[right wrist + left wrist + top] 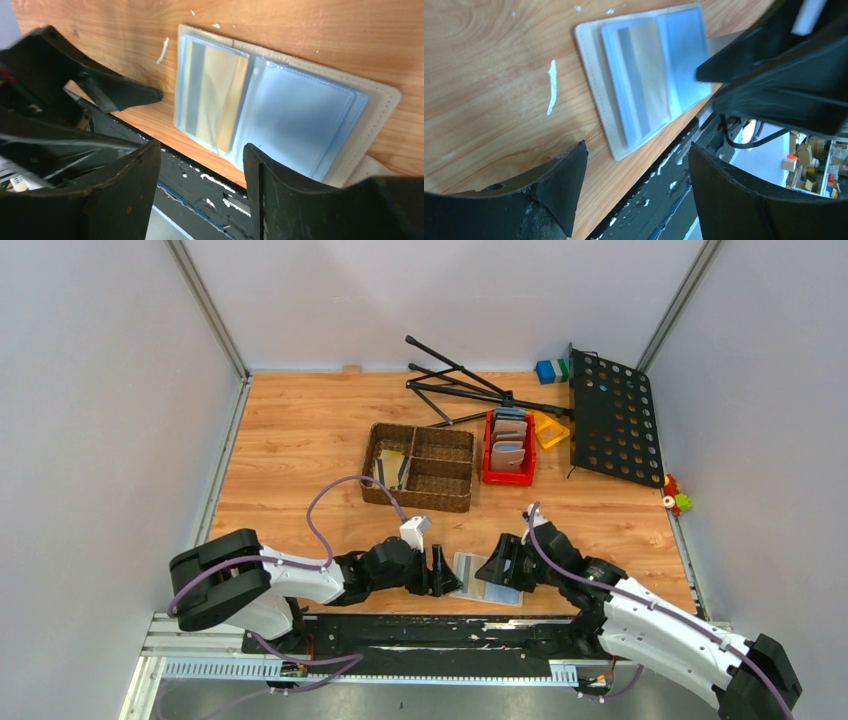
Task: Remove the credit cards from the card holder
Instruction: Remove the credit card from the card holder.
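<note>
Jaws of your left pincer (443, 575) stand apart with nothing between them, just beside the left edge of the card holder (478, 578). It lies open and flat at the near edge of the bench (300, 440). Your right pincer (497, 568), likewise spread and empty, sits over its right side. The right wrist view shows you the tan-gold credit card (215, 95) in the left clear pocket; from above you can make it out too.

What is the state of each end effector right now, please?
Left end effector: open, holding nothing.
Right end effector: open, holding nothing.
</note>
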